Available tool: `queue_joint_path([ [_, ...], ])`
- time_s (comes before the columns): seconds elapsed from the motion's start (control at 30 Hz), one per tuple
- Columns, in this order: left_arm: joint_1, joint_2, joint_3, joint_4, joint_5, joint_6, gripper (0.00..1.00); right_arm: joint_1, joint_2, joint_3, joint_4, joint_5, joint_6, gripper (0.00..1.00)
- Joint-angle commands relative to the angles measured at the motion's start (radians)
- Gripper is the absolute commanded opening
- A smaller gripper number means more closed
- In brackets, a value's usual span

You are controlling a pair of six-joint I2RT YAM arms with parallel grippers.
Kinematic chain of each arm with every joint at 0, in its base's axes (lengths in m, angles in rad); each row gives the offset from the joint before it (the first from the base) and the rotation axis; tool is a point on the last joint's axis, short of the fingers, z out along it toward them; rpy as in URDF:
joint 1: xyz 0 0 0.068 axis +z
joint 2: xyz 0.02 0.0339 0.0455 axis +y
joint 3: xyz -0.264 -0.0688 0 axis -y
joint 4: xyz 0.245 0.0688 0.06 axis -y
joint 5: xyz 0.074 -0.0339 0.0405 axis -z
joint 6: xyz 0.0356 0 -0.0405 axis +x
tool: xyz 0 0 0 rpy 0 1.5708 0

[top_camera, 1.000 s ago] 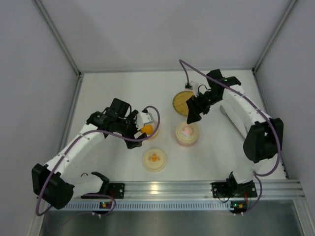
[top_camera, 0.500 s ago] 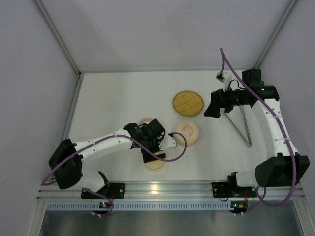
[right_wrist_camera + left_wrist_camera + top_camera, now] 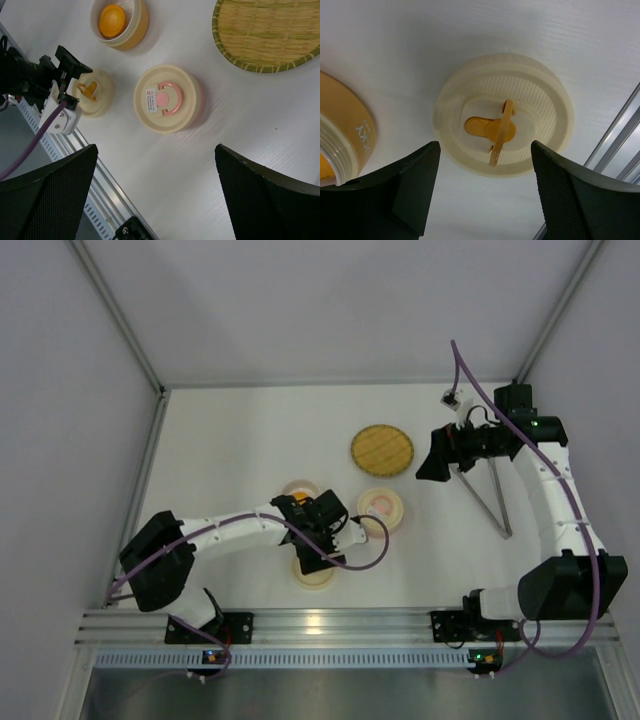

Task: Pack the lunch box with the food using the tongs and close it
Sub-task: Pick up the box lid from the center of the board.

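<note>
The lunch box stands in parts. An open orange tub [image 3: 300, 490] [image 3: 121, 24] holds the food, a small orange ball [image 3: 112, 20]. A cream lid with an orange handle [image 3: 503, 130] [image 3: 316, 573] lies flat near the front rail. A second tub with a pink-handled lid [image 3: 381, 507] [image 3: 167, 98] is shut. My left gripper [image 3: 487, 200] [image 3: 313, 556] hovers open just above the cream lid, touching nothing. The tongs [image 3: 500, 523] lie on the table at the right. My right gripper [image 3: 433, 455] [image 3: 157, 200] is open and empty, up high beside the tongs' open end.
A round bamboo tray [image 3: 382, 448] [image 3: 270, 35] sits behind the tubs. The aluminium rail [image 3: 330, 625] runs along the near edge, close to the cream lid. White walls close in the left, back and right sides.
My left gripper left the orange tub and came toward the front, over the cream lid. My right arm swung from the bamboo tray to the right, near the tongs, and opened wider.
</note>
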Motion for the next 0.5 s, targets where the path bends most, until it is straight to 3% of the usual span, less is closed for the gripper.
queue_joint_path([
  [0.0, -0.020, 0.014, -0.011, 0.034, 0.021, -0.031, 0.78, -0.034, -0.004, 0.004, 0.030, -0.041, -0.027, 0.99],
  [0.07, -0.021, 0.023, -0.014, 0.031, 0.023, -0.043, 0.73, -0.037, -0.004, 0.001, 0.030, -0.041, -0.030, 0.99],
  [0.17, -0.021, 0.037, -0.018, 0.016, 0.037, -0.071, 0.54, -0.038, 0.000, -0.002, 0.027, -0.047, -0.034, 0.99],
  [0.2, -0.021, 0.039, -0.016, 0.013, 0.021, -0.078, 0.38, -0.038, 0.000, -0.004, 0.026, -0.050, -0.034, 0.99],
  [0.3, -0.021, 0.056, 0.007, -0.015, 0.011, -0.109, 0.16, -0.038, -0.003, -0.005, 0.027, -0.055, -0.033, 0.99],
  [0.4, -0.021, 0.053, 0.042, -0.052, 0.024, -0.141, 0.00, -0.038, -0.006, -0.002, 0.027, -0.057, -0.028, 0.99],
  [0.47, -0.020, 0.040, 0.088, -0.099, 0.026, -0.152, 0.00, -0.038, -0.012, -0.002, 0.024, -0.055, -0.027, 0.99],
])
